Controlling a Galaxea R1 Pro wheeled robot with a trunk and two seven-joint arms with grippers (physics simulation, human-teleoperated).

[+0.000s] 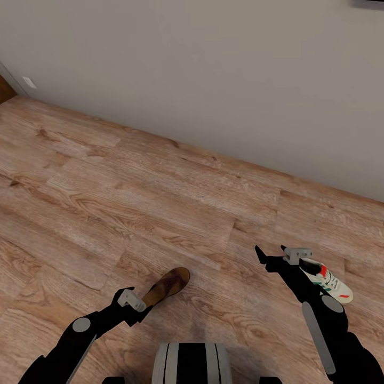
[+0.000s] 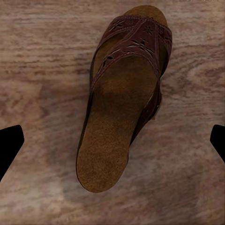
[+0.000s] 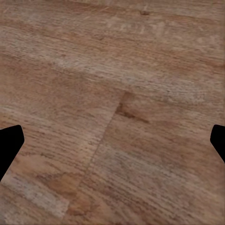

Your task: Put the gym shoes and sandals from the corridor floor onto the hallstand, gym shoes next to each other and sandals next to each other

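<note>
One dark brown sandal (image 1: pixel 168 285) lies on the corridor floor (image 1: pixel 160 202) just ahead of my base. My left gripper (image 1: pixel 136 308) hangs over its heel end. In the left wrist view the sandal (image 2: pixel 122 108) lies flat, its strap end pointing away. My left gripper (image 2: pixel 112 143) is open, with one fingertip (image 2: pixel 9 145) on either side of the sandal and well apart from it. A white gym shoe (image 1: pixel 332 282) lies to the right, partly behind my right arm. My right gripper (image 1: pixel 270 253) is open over bare planks (image 3: pixel 112 93). The hallstand is out of view.
A plain grey wall (image 1: pixel 213 80) runs along the far edge of the floor, with a white outlet plate (image 1: pixel 29 81) at the far left. My base (image 1: pixel 189 362) shows at the lower edge. Open wood floor stretches to the left and ahead.
</note>
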